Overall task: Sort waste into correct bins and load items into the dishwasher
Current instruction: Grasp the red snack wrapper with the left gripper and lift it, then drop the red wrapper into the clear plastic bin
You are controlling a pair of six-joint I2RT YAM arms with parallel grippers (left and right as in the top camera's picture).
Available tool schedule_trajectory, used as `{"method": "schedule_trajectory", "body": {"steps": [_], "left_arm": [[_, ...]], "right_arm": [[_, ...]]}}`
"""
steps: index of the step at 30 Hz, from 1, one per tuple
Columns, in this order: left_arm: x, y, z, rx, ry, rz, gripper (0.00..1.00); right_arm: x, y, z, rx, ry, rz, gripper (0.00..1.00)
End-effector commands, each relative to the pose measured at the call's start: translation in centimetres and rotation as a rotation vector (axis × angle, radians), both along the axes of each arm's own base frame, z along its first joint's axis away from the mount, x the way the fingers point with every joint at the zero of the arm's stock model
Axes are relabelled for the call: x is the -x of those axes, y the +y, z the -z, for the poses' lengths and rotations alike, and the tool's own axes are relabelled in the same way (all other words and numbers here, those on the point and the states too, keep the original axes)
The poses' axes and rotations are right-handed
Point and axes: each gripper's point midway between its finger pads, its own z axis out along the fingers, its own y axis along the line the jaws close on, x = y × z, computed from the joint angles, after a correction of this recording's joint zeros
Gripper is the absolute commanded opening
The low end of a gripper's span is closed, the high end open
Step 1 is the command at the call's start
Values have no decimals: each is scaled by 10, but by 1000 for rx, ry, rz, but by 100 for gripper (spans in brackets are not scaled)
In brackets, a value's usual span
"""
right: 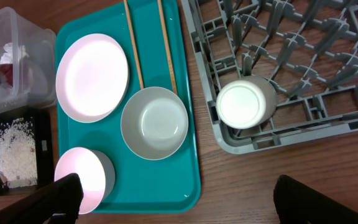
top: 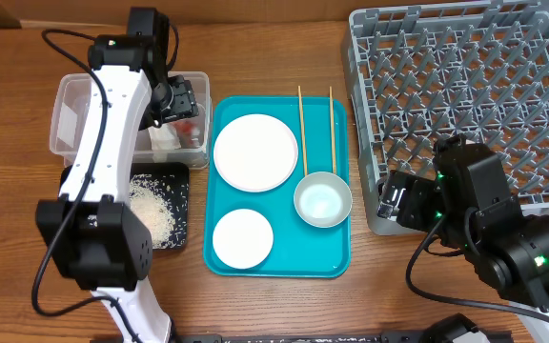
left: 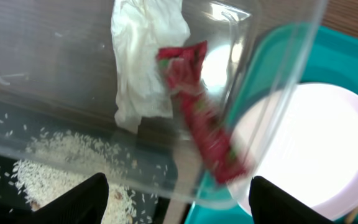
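Left claw (left: pixel 179 182) spread wide and empty over the clear rectangular plastic tub (left: pixel 277 87) near the far left corner of the tabletop (top: pixel 274 38), crumpled red-and-white wrapper (left: pixel 201 118) and crumpled white tissue (left: pixel 143 56) lying inside just beyond its fingertips; right claw (right: pixel 177 183) likewise wide, empty, near the dish rack's front left corner.

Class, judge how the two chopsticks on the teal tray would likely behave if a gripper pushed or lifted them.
The chopsticks look thin, straight and wooden, so probably stiff and light. Lying flat on the smooth teal tray, they would likely slide or roll when nudged. Their low profile may make pinching awkward.
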Motion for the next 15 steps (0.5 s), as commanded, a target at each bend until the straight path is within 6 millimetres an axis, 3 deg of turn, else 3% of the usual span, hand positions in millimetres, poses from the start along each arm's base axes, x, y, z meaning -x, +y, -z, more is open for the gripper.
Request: {"method": "schedule_trajectory", "body": {"steps": [1, 7, 12, 13, 14, 15], "left_arm": [[14, -12, -75, 11, -172, 71, 74], [59, -33, -143, 2, -325, 143, 74], [102, -47, -177, 9, -393, 208, 78], [110, -49, -179, 11, -391, 219, 82], [120, -51, -180, 14, -381, 231, 100], [126, -52, -180, 14, -372, 240, 100]], "right_arm": [[-2, -7, -5, 25, -23, 26, 100], [-6, -18, -6, 74, -46, 65, 100], [-6, -17, -6, 71, -44, 65, 100], [-6, -17, -6, 71, -44, 65, 100], [-6, -18, -6, 71, -44, 65, 100], [-6, -18, -6, 71, -44, 65, 100]]}}
